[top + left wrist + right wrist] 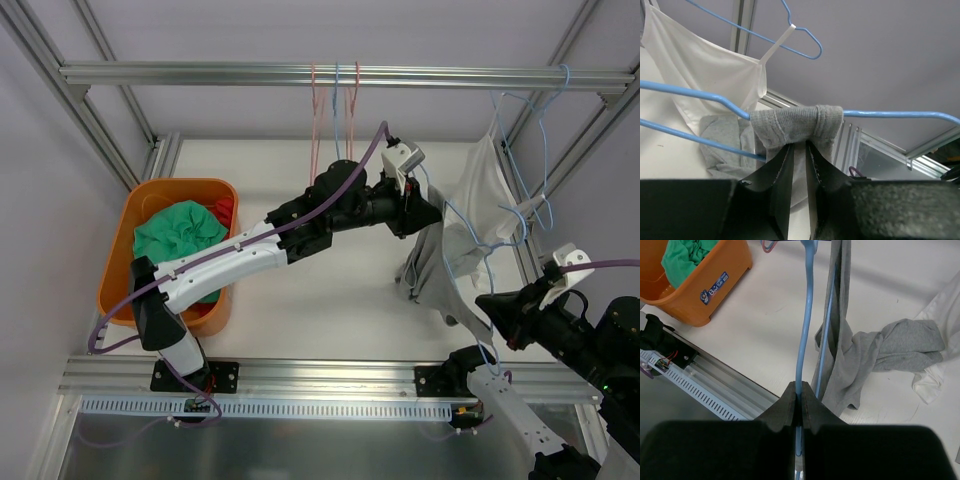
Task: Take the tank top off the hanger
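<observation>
The grey tank top hangs from a blue wire hanger, and its lower part trails on the table. In the left wrist view its ribbed strap is draped over the hanger wire. My left gripper has its jaws drawn close just below the wire, with the strap fabric between them. It sits at the hanger's upper end. My right gripper is shut on the hanger's blue wire, at the hanger's lower end.
A white camisole hangs on a second blue hanger at the back right. More pink and blue hangers dangle from the top rail. An orange basket holding green cloth stands on the left.
</observation>
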You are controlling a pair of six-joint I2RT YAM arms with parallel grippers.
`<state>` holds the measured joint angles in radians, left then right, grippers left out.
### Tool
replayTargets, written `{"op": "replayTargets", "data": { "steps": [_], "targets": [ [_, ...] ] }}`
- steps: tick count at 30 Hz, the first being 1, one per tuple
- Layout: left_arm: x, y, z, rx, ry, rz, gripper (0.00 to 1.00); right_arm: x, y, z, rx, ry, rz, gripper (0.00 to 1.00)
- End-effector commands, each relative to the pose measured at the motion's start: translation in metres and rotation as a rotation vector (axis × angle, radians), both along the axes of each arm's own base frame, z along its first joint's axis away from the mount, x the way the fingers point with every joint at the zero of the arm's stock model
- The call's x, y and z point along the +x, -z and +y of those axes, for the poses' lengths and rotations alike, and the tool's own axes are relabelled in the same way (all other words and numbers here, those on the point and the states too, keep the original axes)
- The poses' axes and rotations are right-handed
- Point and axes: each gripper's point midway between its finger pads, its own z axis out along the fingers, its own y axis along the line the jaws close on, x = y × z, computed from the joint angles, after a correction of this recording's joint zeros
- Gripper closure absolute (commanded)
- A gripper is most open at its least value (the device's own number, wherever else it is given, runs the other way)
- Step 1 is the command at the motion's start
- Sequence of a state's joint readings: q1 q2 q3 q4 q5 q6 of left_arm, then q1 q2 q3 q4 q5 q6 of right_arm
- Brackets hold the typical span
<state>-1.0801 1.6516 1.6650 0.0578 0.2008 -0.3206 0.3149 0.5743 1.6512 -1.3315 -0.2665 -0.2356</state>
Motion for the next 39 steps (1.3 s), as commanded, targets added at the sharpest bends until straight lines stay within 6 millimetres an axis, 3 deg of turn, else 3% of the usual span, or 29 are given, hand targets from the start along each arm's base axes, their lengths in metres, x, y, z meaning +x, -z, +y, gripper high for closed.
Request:
{"op": "replayTargets", "data": {
  "steps": [1, 3, 8, 11, 14, 16, 18, 20, 23, 32, 39],
  "targets": [
    [0.000, -0.038, 0.001, -0.106, -0.004, -0.084, 0.93, 0.001, -0.023, 0.009, 0.048, -0.047, -0.074, 1.00],
    [0.002, -0.040, 0.003, -0.112, -0.017, -0.086, 1.00, 0.002, -0.023, 0.008, 0.045, -0.042, -0.077, 1.00],
    [0.005, -0.041, 0.009, -0.125, -0.050, -0.092, 1.00, 0.008, -0.019, 0.002, 0.023, -0.002, -0.073, 1.00],
    [0.011, -0.030, 0.022, -0.121, -0.119, -0.081, 1.00, 0.015, -0.014, -0.004, 0.000, 0.042, -0.062, 1.00],
    [0.016, -0.034, 0.037, -0.135, -0.183, -0.080, 1.00, 0.018, -0.010, -0.003, -0.006, 0.045, -0.048, 1.00],
    [0.014, -0.034, 0.040, -0.133, -0.182, -0.085, 0.86, 0.018, -0.011, 0.000, 0.003, 0.027, -0.045, 1.00],
    [0.011, -0.037, 0.039, -0.139, -0.165, -0.091, 0.63, 0.018, -0.013, 0.002, 0.010, 0.018, -0.048, 1.00],
    [0.007, -0.039, 0.036, -0.142, -0.133, -0.097, 0.53, 0.019, -0.013, 0.003, 0.013, 0.016, -0.048, 1.00],
    [-0.002, -0.047, 0.030, -0.160, -0.077, -0.107, 0.51, 0.020, -0.012, 0.003, 0.009, 0.020, -0.044, 1.00],
    [-0.001, -0.046, 0.012, -0.154, -0.028, -0.122, 0.42, 0.023, -0.012, 0.003, 0.002, 0.023, -0.038, 1.00],
    [0.007, -0.041, 0.006, -0.136, -0.049, -0.137, 0.47, 0.021, -0.014, 0.006, 0.014, 0.003, -0.036, 1.00]
  ]
}}
